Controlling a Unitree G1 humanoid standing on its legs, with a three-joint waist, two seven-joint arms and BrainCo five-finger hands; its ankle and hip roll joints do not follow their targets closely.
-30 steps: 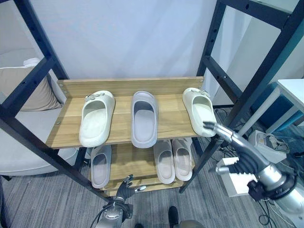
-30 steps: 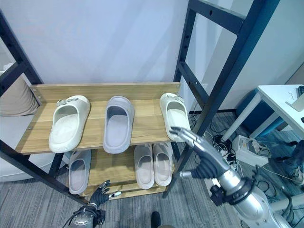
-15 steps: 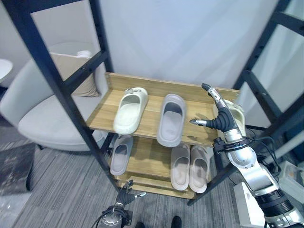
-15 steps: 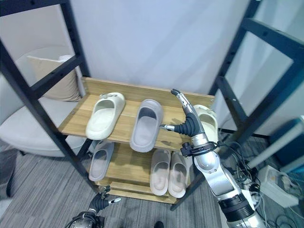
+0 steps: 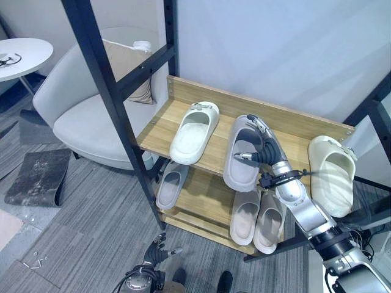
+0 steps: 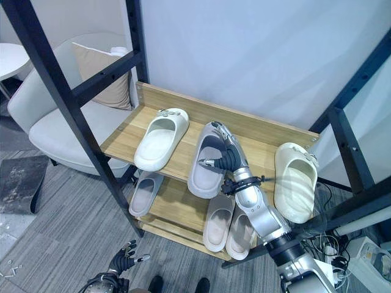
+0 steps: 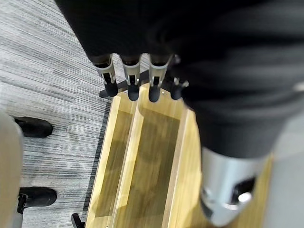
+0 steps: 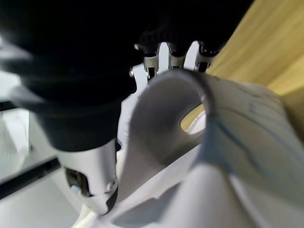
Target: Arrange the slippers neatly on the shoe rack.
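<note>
The wooden shoe rack (image 5: 160, 131) carries three slippers on its top shelf. A cream slipper (image 5: 193, 133) lies at the left and another cream slipper (image 5: 332, 174) at the far right. Between them a grey slipper (image 5: 244, 168) overhangs the front edge. My right hand (image 5: 261, 145) lies on the grey slipper's strap (image 8: 166, 114), fingers (image 8: 175, 59) over the strap and thumb inside the opening. On the lower shelf sit a grey slipper (image 5: 169, 186) and a beige pair (image 5: 256, 215). My left hand (image 5: 157, 249) hangs low by the floor, fingers (image 7: 130, 85) straight.
Black metal frame posts (image 5: 116, 116) stand in front of the rack on both sides. A grey armchair (image 5: 85, 119) with a tan cushion is left of the rack, with a white round table (image 5: 21, 55) and a dark floor mat (image 5: 36, 177) further left.
The whole picture has shifted, so the camera moved. My right hand went from the front of the right cream slipper onto the grey slipper's strap.
</note>
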